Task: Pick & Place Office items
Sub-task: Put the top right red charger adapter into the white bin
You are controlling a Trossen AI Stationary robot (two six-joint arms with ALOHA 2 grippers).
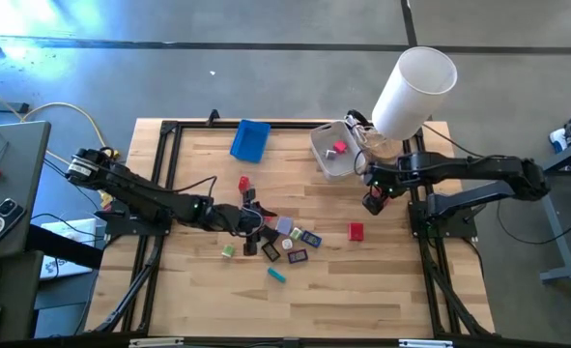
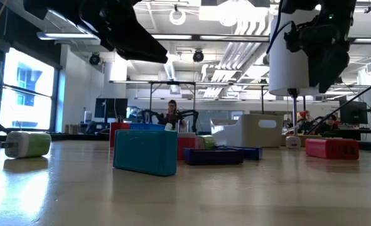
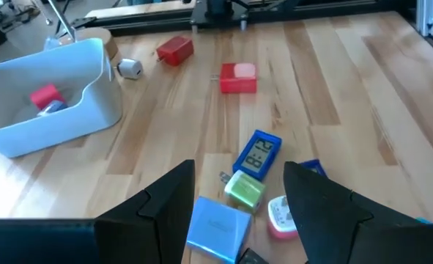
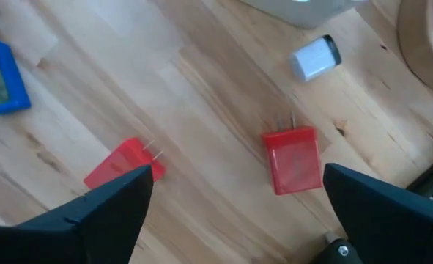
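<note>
**Both tools empty; small plug-blocks below each**

Right tool (image 4: 238, 213): jaws spread wide, nothing between them, hanging above the tabletop (image 1: 382, 280) just beside the white bin (image 1: 331, 155). Under it, in the right wrist view, lie a red plug block (image 4: 293, 160) with two metal prongs, a second red block (image 4: 121, 167) and a small white piece (image 4: 315, 57) nearer the bin.

Left tool (image 3: 238, 213): jaws partly apart, holding nothing, over the cluster of office items (image 1: 271, 232) well away from the bin: a pale blue block (image 3: 217, 229), a green block (image 3: 244, 191), a blue clock piece (image 3: 258, 155).

Handling, judged: light, rigid plastic with smooth faces that may slip or skate on the wood. Take the red plug block across its flat sides, clear of the prongs. Crowded pieces risk being nudged.

Bin already holds a red piece (image 3: 46, 97). A blue tray (image 1: 250, 141) sits beside the bin.

Tabletop is bare light wood, dark-framed. Beyond it is an open workshop hall; a person sits far off.
</note>
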